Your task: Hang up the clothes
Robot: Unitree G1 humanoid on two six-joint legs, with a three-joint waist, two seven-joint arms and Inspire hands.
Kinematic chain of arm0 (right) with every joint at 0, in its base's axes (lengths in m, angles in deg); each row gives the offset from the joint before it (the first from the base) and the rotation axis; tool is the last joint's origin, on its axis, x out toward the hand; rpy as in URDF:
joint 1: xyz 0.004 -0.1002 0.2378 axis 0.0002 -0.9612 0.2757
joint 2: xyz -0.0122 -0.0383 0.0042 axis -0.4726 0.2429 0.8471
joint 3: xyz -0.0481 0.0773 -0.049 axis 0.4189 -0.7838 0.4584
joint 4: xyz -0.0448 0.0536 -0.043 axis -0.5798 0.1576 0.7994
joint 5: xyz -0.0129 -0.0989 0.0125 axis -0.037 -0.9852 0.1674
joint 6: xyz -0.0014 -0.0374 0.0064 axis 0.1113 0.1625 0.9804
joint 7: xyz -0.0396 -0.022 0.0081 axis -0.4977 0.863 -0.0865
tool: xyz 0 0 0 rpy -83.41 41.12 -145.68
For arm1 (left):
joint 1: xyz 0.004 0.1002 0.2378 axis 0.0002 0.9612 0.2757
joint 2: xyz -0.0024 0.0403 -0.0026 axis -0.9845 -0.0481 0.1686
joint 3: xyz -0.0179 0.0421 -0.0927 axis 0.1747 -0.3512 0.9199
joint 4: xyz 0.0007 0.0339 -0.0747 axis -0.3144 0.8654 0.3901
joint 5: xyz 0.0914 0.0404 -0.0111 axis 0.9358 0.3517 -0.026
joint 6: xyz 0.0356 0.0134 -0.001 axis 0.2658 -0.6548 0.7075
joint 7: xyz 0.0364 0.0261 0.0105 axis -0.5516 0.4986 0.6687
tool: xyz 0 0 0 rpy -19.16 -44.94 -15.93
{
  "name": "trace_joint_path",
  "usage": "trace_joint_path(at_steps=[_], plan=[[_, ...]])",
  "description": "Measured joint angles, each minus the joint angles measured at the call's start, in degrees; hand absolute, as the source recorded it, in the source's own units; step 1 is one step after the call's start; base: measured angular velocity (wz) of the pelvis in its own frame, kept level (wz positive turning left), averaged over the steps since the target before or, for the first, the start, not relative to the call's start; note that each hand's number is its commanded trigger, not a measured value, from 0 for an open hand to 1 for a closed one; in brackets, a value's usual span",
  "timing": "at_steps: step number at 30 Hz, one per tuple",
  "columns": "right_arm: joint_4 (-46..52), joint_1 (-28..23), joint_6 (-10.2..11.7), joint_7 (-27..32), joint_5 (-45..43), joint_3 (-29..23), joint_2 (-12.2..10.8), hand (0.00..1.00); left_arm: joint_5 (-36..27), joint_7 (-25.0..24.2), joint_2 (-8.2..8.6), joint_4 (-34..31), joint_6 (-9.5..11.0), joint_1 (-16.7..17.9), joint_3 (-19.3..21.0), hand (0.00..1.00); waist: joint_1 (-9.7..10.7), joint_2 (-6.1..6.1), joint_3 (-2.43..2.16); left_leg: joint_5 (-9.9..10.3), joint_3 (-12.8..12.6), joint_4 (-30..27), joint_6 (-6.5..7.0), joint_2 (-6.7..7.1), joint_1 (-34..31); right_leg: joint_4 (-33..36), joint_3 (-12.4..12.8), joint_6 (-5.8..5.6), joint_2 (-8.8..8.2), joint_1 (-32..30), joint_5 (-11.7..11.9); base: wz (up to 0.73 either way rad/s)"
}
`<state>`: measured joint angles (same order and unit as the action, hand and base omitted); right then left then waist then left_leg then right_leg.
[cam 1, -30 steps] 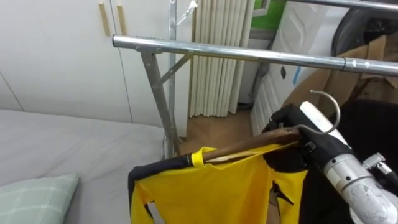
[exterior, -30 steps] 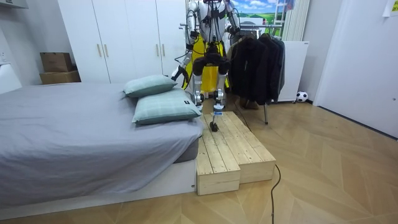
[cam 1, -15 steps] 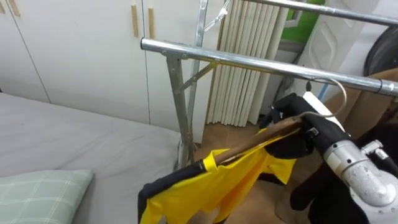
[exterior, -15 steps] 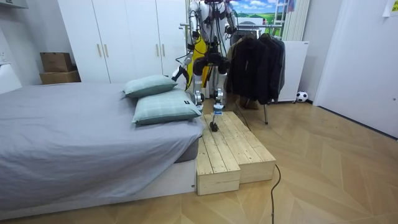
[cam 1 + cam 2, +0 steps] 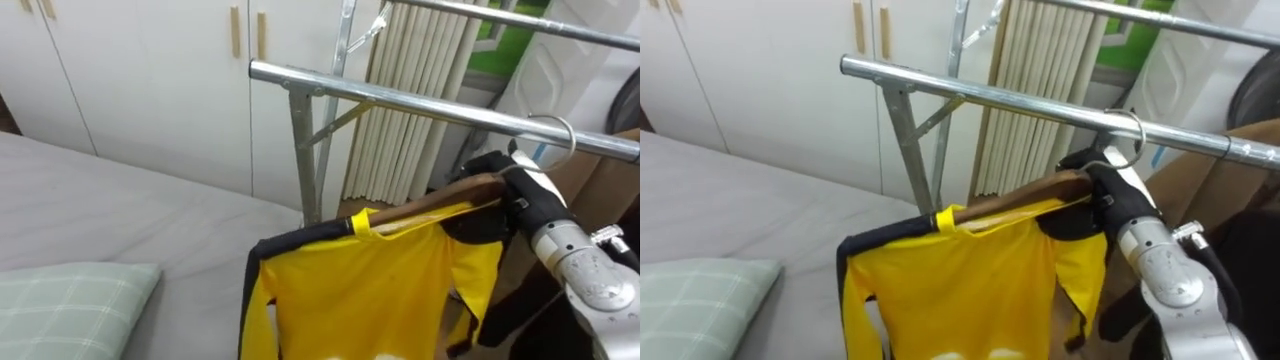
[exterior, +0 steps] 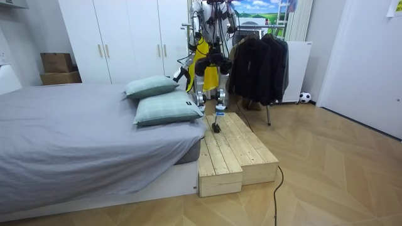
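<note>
**Yellow shirt held up at the rail**

We see the right robot hand [image 5: 515,205] clamped on the middle of a wooden hanger [image 5: 430,205], fingers curled round it just below the metal hook [image 5: 556,128]. The yellow shirt [image 5: 370,290] hangs from the hanger, below the clothes rail [image 5: 400,100]. The hook reaches the rail's height; we cannot tell whether it rests on it. In the room view the robot stands on a wooden platform [image 6: 229,147] between the bed [image 6: 75,138] and dark coats [image 6: 257,69]. The left robot hand [image 6: 179,73] hangs low near the pillows [image 6: 164,107], open.
</note>
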<state>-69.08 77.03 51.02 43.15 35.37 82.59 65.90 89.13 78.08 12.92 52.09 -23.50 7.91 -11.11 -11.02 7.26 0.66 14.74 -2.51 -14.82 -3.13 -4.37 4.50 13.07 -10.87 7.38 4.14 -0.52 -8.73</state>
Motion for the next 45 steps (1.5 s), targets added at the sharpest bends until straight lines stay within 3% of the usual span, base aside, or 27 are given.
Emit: trace_joint_path(at_steps=[8,19,26,34,37,41,45], plan=[[-4.4,0.3,-0.1,0.1,8.7,-0.1,0.3,1.00,0.0,-0.1,-0.02,-4.4,0.0,1.9,0.6,0.00,-0.5,0.01,-0.02,0.0,1.1,0.0,0.02,0.10,0.0,-0.4,-1.1,0.02,-0.14,0.3,0.1,0.07],[-12.7,1.8,-0.1,0.3,13.9,-0.1,1.7,1.00,0.0,-1.2,-0.09,-6.4,-0.1,3.1,0.6,0.00,-0.4,-0.23,0.03,0.0,1.1,0.0,0.02,0.08,0.2,-0.5,-1.3,0.01,-0.18,0.6,0.0,0.01],[-19.6,5.4,-0.2,0.1,21.4,-0.1,4.5,1.00,-0.1,-1.2,-0.12,-9.1,-0.3,4.8,0.6,0.00,-0.4,-0.19,-0.02,0.0,1.2,0.0,0.01,0.11,0.1,-0.4,-1.5,0.00,-0.25,0.6,0.0,0.00],[-30.6,10.9,-0.4,-0.6,24.3,-0.1,7.4,1.00,0.7,-1.2,-0.73,-9.4,-1.0,5.5,0.5,0.00,-0.4,-0.02,-0.13,-0.1,1.4,0.1,-0.03,0.10,0.1,-0.5,-1.8,0.01,-0.27,0.8,-0.1,0.01],[-33.5,12.6,-0.4,-1.2,26.9,-0.1,8.1,1.00,1.1,-1.2,-1.30,-8.0,-0.9,5.4,0.5,0.00,-0.4,0.48,-0.23,-0.2,1.4,0.5,-0.11,0.11,0.2,-0.6,-1.9,0.09,-0.27,0.9,-0.2,0.00],[-37.8,14.3,-0.6,-3.0,28.2,0.2,8.6,1.00,1.5,-1.6,-1.87,-6.3,-1.0,5.4,0.5,0.00,-0.1,1.54,-0.78,-0.8,1.9,1.8,-0.25,0.17,1.4,-1.4,-2.1,0.14,-0.24,1.8,-0.2,0.05],[-39.3,14.7,-0.9,-4.1,28.2,0.2,8.8,1.00,4.1,-2.8,-1.90,-6.3,-1.2,5.8,0.7,0.00,-0.1,2.03,-0.68,-1.2,1.9,3.1,-0.21,0.32,2.2,-1.4,-2.0,0.11,-0.27,1.9,-0.2,0.00]])
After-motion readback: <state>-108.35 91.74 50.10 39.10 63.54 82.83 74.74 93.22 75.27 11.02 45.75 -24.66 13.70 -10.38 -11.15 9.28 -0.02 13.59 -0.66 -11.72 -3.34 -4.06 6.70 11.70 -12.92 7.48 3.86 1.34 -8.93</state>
